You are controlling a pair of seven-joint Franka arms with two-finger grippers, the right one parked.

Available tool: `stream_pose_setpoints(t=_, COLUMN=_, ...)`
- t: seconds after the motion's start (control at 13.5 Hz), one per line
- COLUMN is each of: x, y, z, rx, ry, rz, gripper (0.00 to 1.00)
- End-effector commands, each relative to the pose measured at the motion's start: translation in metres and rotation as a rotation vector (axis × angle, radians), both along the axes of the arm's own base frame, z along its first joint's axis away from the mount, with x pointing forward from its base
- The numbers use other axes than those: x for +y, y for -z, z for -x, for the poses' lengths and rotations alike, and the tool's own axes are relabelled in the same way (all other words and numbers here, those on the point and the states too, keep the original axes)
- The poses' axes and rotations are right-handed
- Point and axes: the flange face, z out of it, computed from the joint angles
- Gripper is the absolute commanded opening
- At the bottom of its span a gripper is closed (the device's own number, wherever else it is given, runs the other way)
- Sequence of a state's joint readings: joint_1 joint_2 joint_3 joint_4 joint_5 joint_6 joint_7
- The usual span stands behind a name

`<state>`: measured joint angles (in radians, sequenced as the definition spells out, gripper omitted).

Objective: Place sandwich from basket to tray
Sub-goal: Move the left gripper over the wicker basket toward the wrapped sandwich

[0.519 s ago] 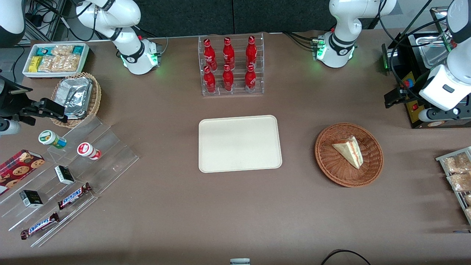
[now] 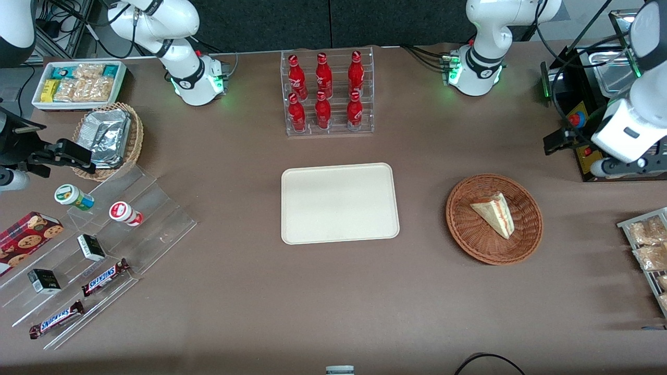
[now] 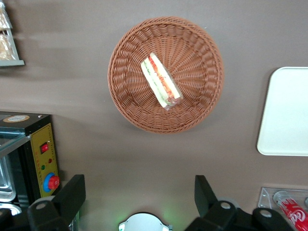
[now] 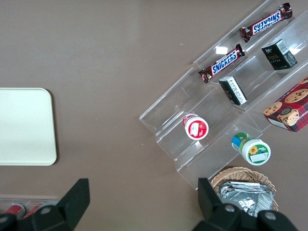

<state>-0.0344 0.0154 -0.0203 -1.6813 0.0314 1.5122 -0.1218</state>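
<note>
The sandwich (image 2: pixel 495 213), a pale bread wedge with a red-orange stripe, lies in the reddish-brown wicker basket (image 2: pixel 469 237). The cream tray (image 2: pixel 338 203) lies beside the basket at mid-table, with nothing on it. My left gripper (image 2: pixel 555 141) hangs above the table, farther from the front camera than the basket and toward the working arm's end. The left wrist view shows the sandwich (image 3: pixel 160 81) in the basket (image 3: pixel 130 57), a corner of the tray (image 3: pixel 284 110), and the gripper (image 3: pixel 138 192) open and empty, apart from the basket.
A black appliance (image 2: pixel 586 99) with red buttons stands right by the gripper; it also shows in the left wrist view (image 3: pixel 33 149). A wire rack of snack packets (image 2: pixel 646 250) sits at the working arm's end. A clear rack of red bottles (image 2: pixel 327 94) stands farther back than the tray.
The left arm's wrist has shifted slightly lower. The sandwich, basket and tray have not moved.
</note>
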Motion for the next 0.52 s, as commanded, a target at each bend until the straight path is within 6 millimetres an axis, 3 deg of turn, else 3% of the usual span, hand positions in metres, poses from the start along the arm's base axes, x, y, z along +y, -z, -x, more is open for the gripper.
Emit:
stream_pose_setpoints(t=0.0, x=0.011, y=0.045, z=0.006, rx=0.051, ry=0.003, rz=-0.017, gripper=1.0)
stream_pose_setpoints(t=0.15, x=0.01, y=0.08, z=0.005, rx=0.017, ry=-0.019, rz=-0.021, gripper=1.0)
stream_pose_setpoints(t=0.44, x=0.008, y=0.119, z=0.003, rx=-0.061, ry=-0.167, rz=-0.039, gripper=1.0)
